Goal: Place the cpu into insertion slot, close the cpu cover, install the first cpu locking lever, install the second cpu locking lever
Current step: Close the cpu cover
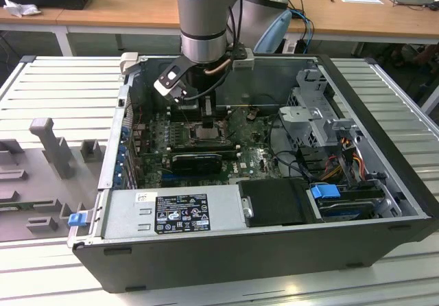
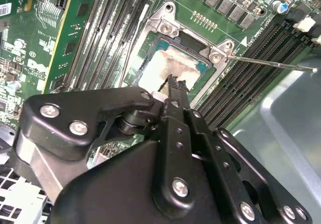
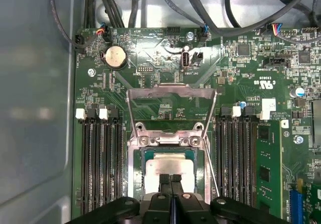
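The cpu (image 3: 173, 168), a silver square with pale smears on top (image 2: 160, 66), lies flat in the insertion slot (image 3: 136, 170) on the green motherboard. My gripper (image 3: 170, 178) is shut, its two black fingertips (image 2: 176, 86) pressed together and resting on or just above the cpu's near edge. The cpu cover (image 3: 170, 90), a thin silver frame with a square cut-out, stands swung open on the far side of the slot. A thin wire locking lever (image 2: 271, 63) sticks out unlatched beside the slot (image 3: 211, 166). In the exterior view the gripper (image 1: 208, 122) reaches down into the open computer case.
Long black memory slots (image 3: 103, 163) flank the socket on both sides (image 3: 235, 158). Cables (image 3: 200, 13) hang along the board's far edge. A memory module, the power supply (image 1: 171, 210) and a drive cage (image 1: 315, 114) crowd the case.
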`<state>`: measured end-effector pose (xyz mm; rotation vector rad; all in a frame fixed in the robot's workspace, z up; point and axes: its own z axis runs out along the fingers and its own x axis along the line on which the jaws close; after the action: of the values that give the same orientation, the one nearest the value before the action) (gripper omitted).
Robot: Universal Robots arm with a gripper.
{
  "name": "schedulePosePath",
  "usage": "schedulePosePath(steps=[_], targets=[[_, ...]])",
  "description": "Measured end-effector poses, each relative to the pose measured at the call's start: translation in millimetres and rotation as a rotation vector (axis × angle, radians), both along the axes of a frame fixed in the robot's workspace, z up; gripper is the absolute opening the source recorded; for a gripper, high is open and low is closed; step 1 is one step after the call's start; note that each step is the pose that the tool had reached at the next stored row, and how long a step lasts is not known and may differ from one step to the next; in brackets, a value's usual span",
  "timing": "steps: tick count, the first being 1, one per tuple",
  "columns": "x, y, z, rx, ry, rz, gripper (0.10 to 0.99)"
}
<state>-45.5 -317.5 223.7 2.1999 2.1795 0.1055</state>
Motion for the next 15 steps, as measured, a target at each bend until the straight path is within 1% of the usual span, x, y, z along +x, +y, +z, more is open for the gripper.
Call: schedulePosePath(steps=[2,4,6,7,10,13,15], targets=[[0.0,0.0,2.5,0.0,0.0,0.0,0.106],[0.0,0.0,11.3,0.0,0.0,0.0,0.106],[0.0,0.0,14.2,0.0,0.0,0.0,0.106],[0.0,0.0,16.8,0.0,0.0002,0.0,0.106],[0.9,0.0,17.3,0.0,0.0003,0.0,0.106],[5.2,0.0,17.3,0.0,0.0003,0.0,0.106],[5.5,0.2,19.6,0.0,0.0002,0.0,0.106]])
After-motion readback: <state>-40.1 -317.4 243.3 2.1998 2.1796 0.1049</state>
